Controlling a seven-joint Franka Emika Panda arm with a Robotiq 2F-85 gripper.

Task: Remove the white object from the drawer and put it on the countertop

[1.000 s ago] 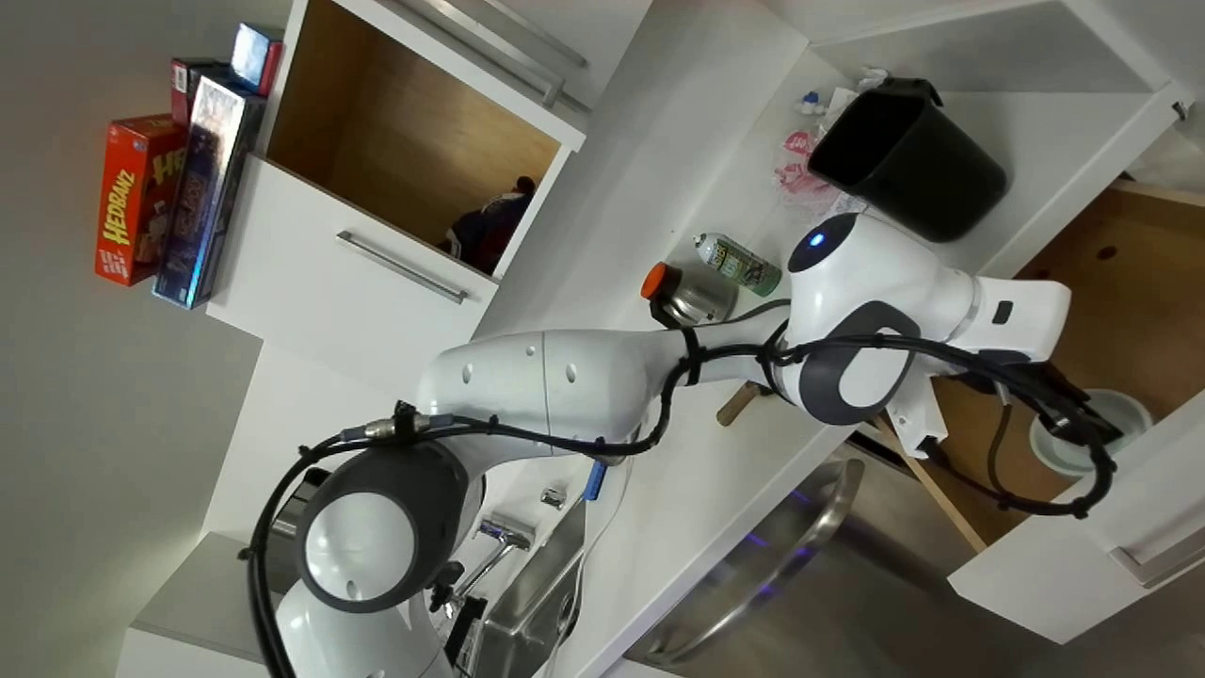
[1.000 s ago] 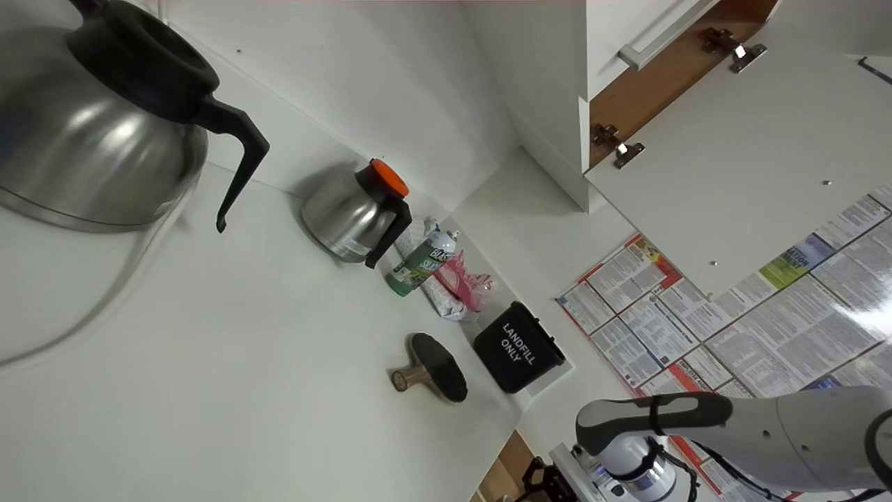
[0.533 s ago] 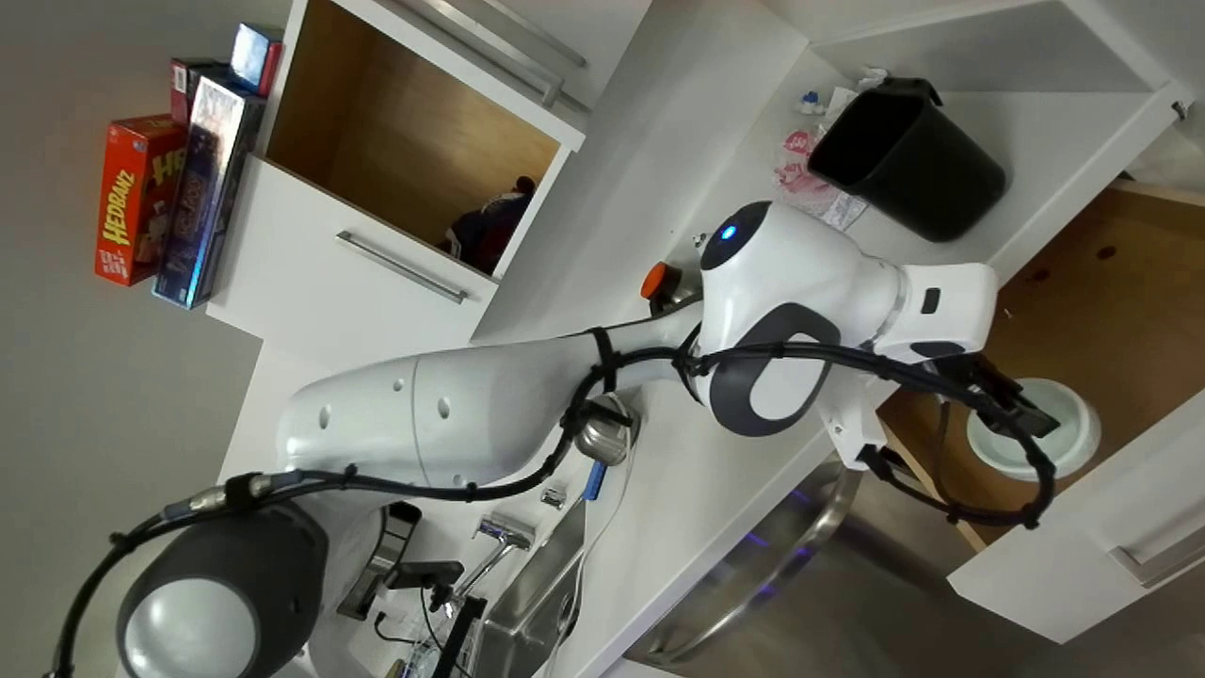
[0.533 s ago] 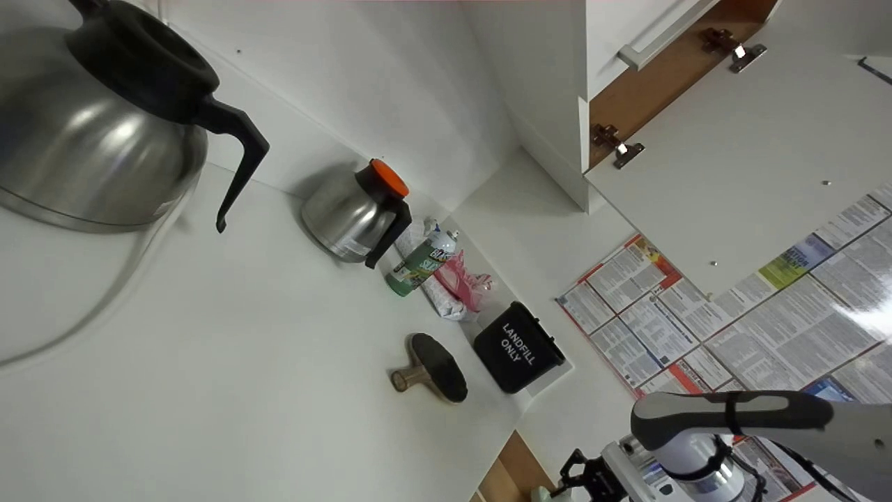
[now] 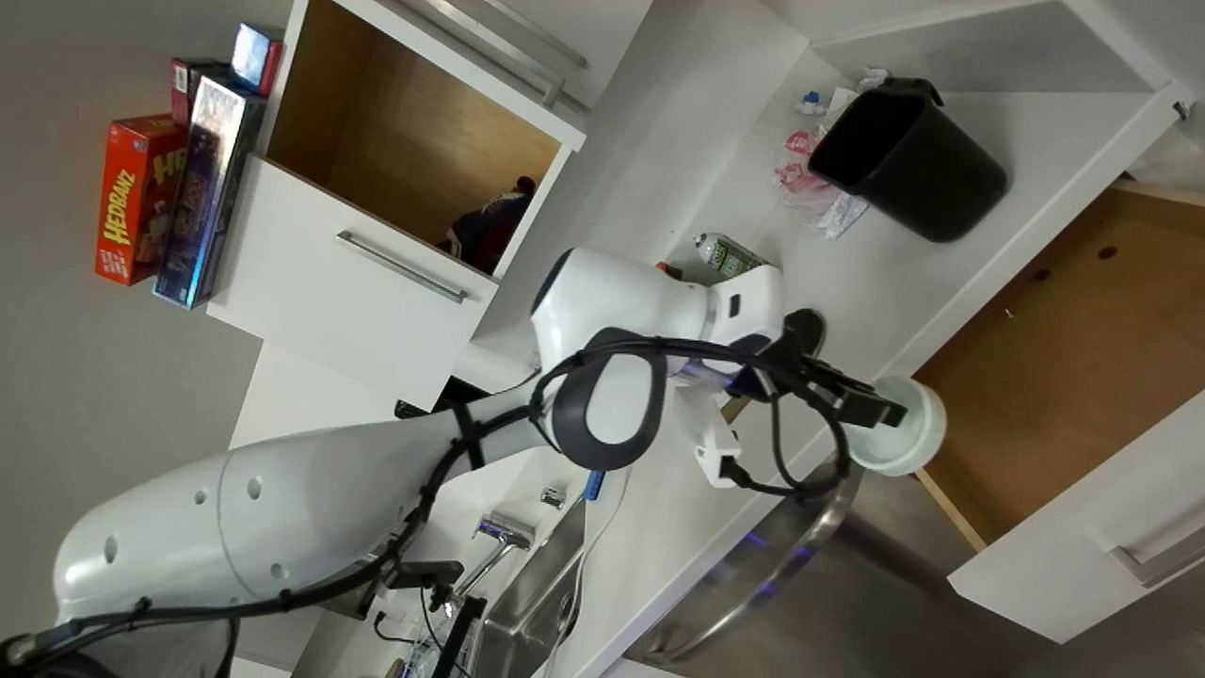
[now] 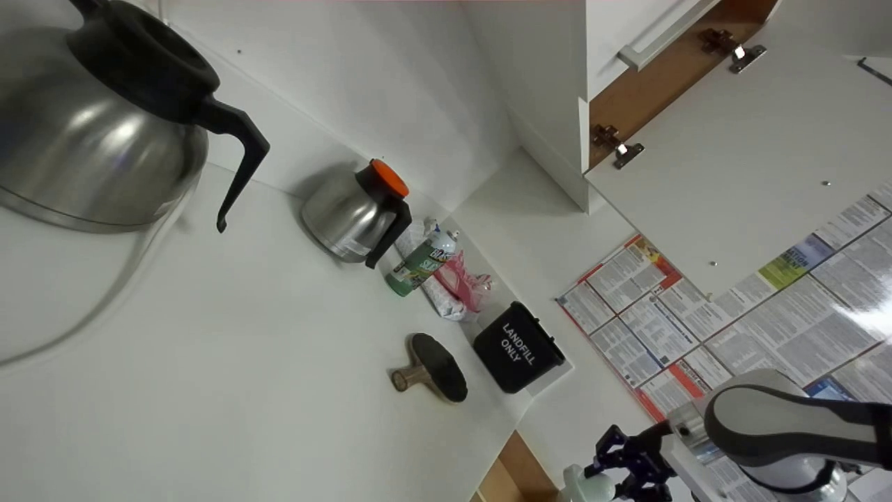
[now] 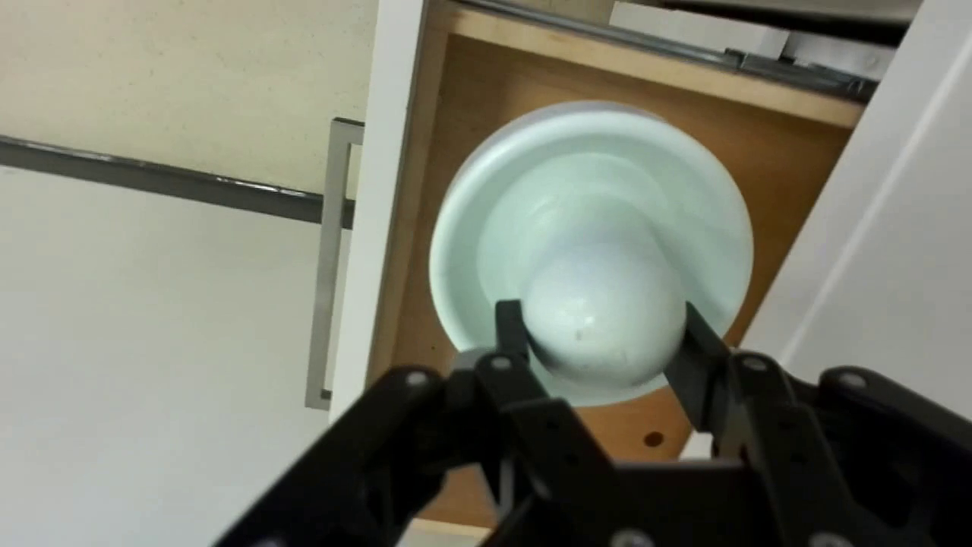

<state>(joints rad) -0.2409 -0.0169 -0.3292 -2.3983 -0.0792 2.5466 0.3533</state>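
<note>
At the upper left of the frame, in an exterior view, boxes sit against a cabinet. Lower centre: sink. Next, the countertop, running diagonally toward the upper right; delivery onto it not yet made. Right of centre: gripper, jaws parted by the breadth of a rounded knob, which fills the gap between them in the wrist view; taken as a firm hold on the white object. It shows beside the gripper, overlapping the left edge of the drawer at far right, which stands pulled out. Assessment: grasp done; lift from the drawer floor appears done; clearance of the drawer's side cannot be confirmed. Outstanding: carry to the countertop, set down, release.
</note>
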